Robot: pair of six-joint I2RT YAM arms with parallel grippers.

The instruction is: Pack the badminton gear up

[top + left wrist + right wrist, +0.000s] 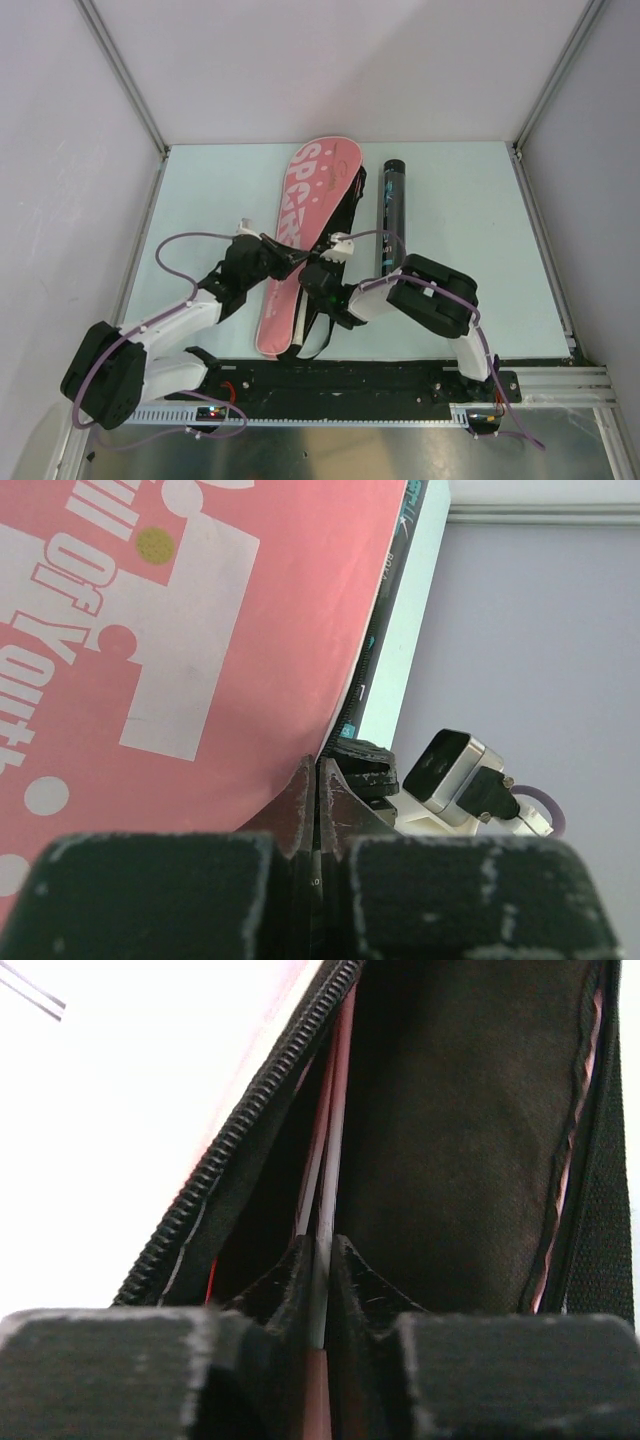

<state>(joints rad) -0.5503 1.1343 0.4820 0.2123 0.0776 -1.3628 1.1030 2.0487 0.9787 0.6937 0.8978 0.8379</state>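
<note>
The pink racket case (pixel 300 225) with white lettering lies diagonally on the table, and its black strap (pixel 318 335) loops out near its near end. My left gripper (pixel 288 258) is at the case's right edge. In the left wrist view it (pixel 318 772) is shut on a thin black piece at the zipper edge of the case (pixel 200 680). My right gripper (pixel 322 270) is just beside it. In the right wrist view it (pixel 318 1250) is slightly open around a thin white and pink racket shaft (pixel 336 1130) running into the case's dark inside (pixel 450 1110). The black tube (pixel 390 212) lies right of the case. No shuttlecocks show.
The pale green table (pixel 470 250) is walled on the left, back and right by white panels with metal frame posts. The case's open zipper (pixel 240 1130) runs along the left of the shaft. The right wrist camera (pixel 455 770) sits close to my left fingers.
</note>
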